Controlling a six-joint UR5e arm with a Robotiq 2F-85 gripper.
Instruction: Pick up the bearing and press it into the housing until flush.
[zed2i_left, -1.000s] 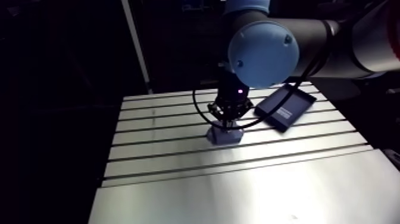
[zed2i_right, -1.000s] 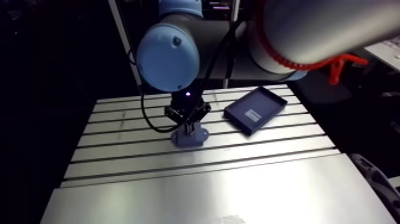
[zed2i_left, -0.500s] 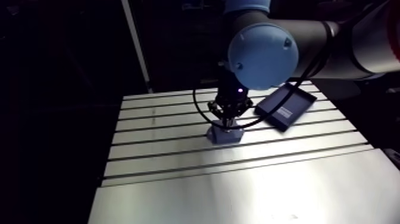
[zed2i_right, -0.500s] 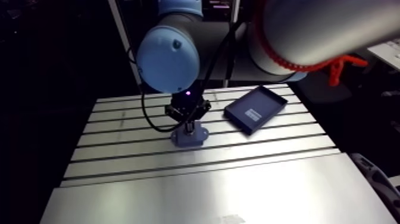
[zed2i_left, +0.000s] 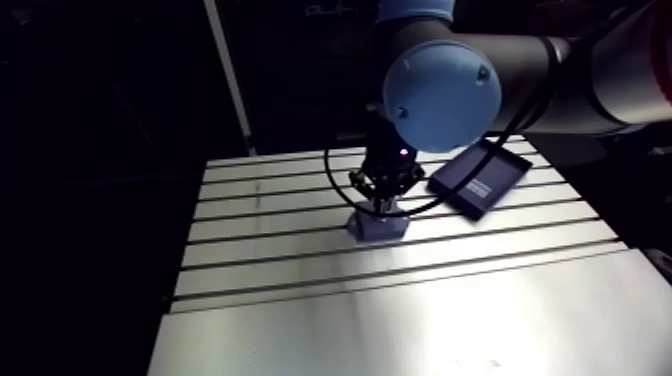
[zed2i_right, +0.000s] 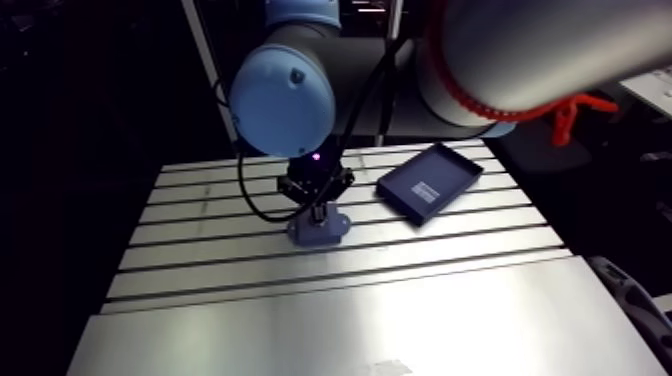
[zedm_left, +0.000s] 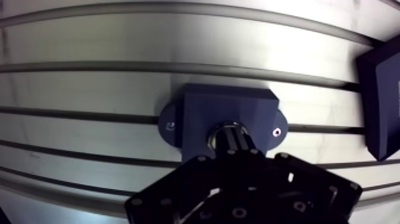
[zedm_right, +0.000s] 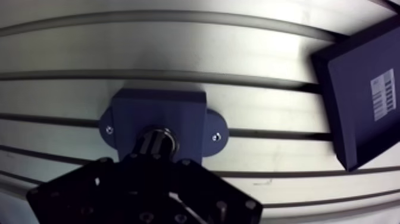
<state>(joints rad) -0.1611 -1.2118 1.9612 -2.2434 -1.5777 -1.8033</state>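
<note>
Clenched jaws on bearing (zedm_left: 222, 129) in housing (zedm_left: 202, 113) bore; barcode label (zedm_right: 381, 89) on tray (zedm_right: 351, 128), text unreadable

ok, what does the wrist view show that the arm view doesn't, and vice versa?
Wrist only: screw heads in the housing ears and a metal ring, likely the bearing, in its bore. Arm only: the blue joint cap and the whole table. Both: the gripper down on the housing, dark tray beside it.
</note>
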